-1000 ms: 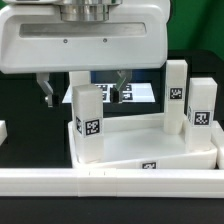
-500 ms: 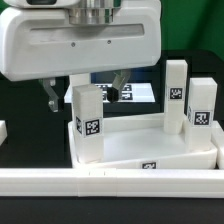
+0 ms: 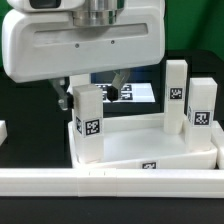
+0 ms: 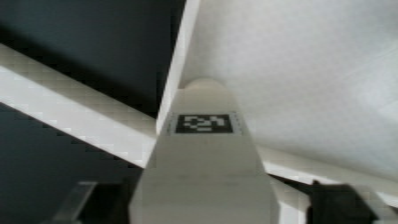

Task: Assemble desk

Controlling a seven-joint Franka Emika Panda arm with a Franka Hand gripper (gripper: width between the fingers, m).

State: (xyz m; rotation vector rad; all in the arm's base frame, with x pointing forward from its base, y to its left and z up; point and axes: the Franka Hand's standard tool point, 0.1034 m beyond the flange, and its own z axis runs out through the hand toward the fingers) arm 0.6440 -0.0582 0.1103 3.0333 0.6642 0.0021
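Straddling leg (image 3: 87, 122) at tabletop's (image 3: 140, 150) nine o'clock corner, gripper (image 3: 92, 92) fingers wide apart; probably next: close, twist leg home.

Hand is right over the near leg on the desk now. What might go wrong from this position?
1. The hand straddles the top of the near leg, fingers either side and not yet touching it. An off-centre descent may land a finger on the leg and tip it.
2. Three more legs stand upright on the tabletop nearby; a wide swing could knock them.
3. Pushing the leg sideways might shift the tabletop against the rail.
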